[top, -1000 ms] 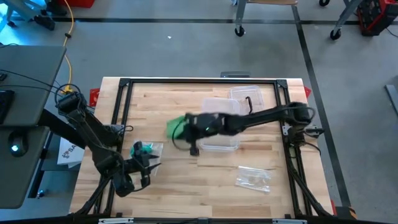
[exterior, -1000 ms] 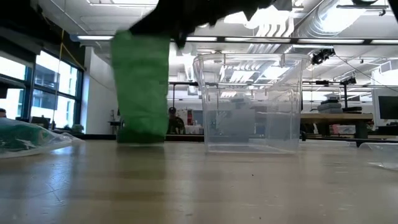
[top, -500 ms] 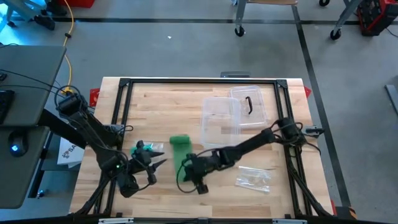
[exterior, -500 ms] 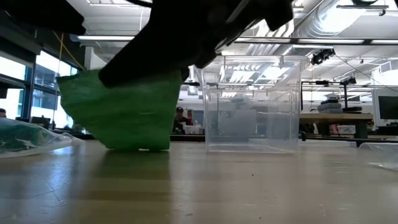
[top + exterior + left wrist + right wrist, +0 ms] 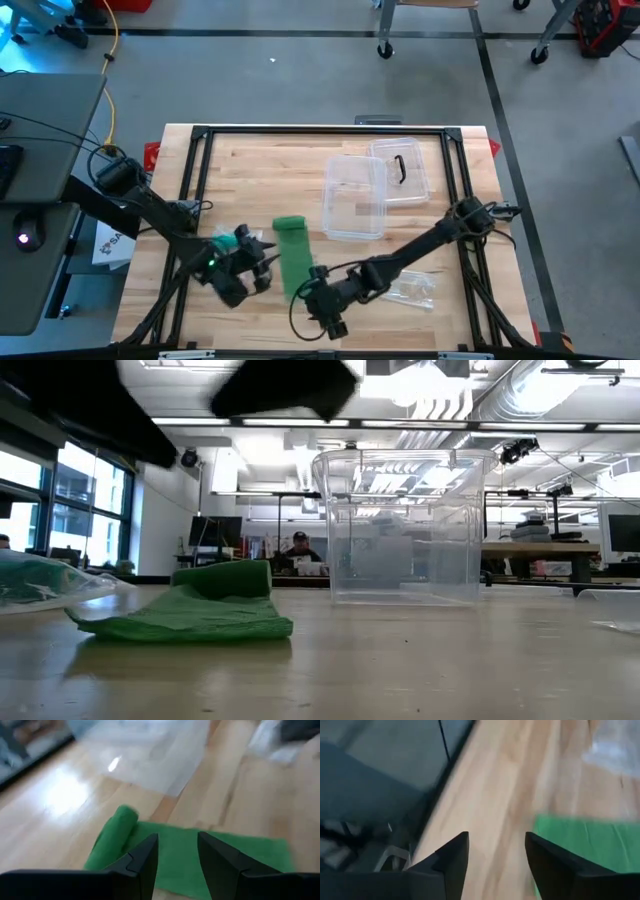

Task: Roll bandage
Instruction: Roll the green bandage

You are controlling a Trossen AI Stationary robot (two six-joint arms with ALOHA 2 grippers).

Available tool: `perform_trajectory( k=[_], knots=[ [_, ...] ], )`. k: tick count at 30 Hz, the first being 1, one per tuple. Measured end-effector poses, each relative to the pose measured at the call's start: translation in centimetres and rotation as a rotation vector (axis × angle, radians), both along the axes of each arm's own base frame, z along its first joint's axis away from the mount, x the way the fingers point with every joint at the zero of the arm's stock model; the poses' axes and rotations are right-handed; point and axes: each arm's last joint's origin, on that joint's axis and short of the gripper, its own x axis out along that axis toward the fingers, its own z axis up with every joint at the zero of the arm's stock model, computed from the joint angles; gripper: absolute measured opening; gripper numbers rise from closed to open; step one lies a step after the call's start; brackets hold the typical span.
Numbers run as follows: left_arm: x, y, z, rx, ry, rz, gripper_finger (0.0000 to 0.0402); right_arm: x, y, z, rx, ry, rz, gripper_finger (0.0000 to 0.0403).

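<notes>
Bandage (image 5: 291, 252): a bright green strip is laid flat on the wooden table (image 5: 440, 320), lower centre of the high view, running lengthwise toward the near edge.
Far end: seen rolled over into a small soft tube in the left wrist view (image 5: 112, 837); the rest is spread out thin and slightly rumpled (image 5: 200, 618).
Right gripper (image 5: 322, 305): placed just beside the strip's near end, lower centre of the frame; fingers parted with nothing between them, bandage let go.
Left gripper (image 5: 262, 268): held just left of the strip; fingers set apart, bare wood and green cloth seen through the gap, nothing clasped.
Clear container (image 5: 353, 198): stood beyond the bandage, upper right of it.
</notes>
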Motion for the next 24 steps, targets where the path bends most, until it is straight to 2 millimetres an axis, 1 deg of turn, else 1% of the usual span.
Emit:
perform_trajectory(
  k=[4,8,13,17,21,24],
  knots=[
    [2.3,3.3,-0.5,-0.038,0.159,0.002,0.0131,-1.1,0.7,1.5,-0.057,0.161,-0.082,0.0188],
    [4.2,7.1,-0.8,0.013,0.304,-0.038,0.0131,-2.6,1.8,3.3,-0.103,0.27,-0.106,0.0182],
    [5.4,10.4,-1.1,0.053,0.446,-0.168,0.0133,-4.8,4.0,4.8,-0.237,0.253,-0.128,0.0173],
    [6.1,12.6,-2.2,0.039,0.534,-0.211,0.0147,-6.1,5.1,5.0,-0.347,0.204,-0.155,0.0167],
    [6.9,14.4,-4.0,-0.082,0.604,-0.285,0.0166,-7.0,5.3,5.2,-0.361,0.229,-0.186,0.0159],
    [7.4,15.6,-5.3,-0.109,0.642,-0.29,0.0179,-7.5,4.7,5.3,-0.386,0.266,-0.227,0.015]
  ],
)
